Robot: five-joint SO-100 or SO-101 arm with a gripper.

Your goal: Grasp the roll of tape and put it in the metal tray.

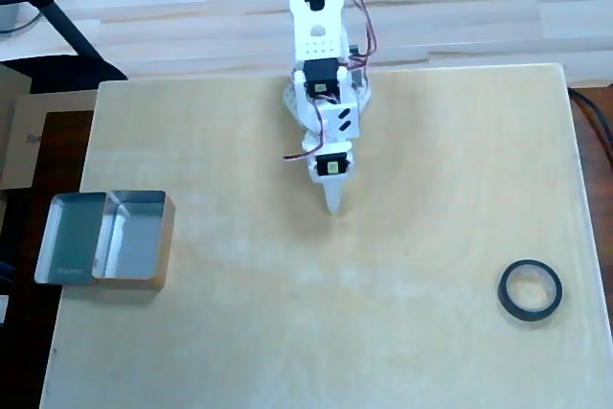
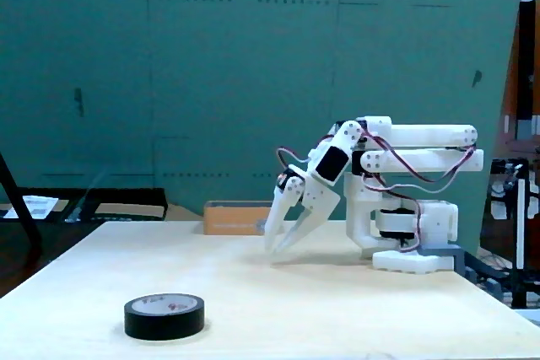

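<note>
The claw [image 2: 276, 249] points down at the worktop [image 1: 402, 332] with its two white fingers closed together and nothing between them; its tips hang just above the surface. From above, the claw [image 1: 332, 206] shows as a narrow white wedge aimed toward the near edge, a little left of the middle of the worktop and closer to the far edge. The white arm [image 2: 413, 145] is folded back on itself over its base, which sits at the middle of the far edge. The roll of tape [image 1: 530, 290] lies flat near the right edge in the overhead view, toward the near right corner, well apart from the claw; in the fixed view the roll of tape [image 2: 164, 315] sits low in the foreground. The metal tray [image 1: 103, 238] rests at the left edge of the worktop, partly overhanging it, one half greenish and one half silver.
</note>
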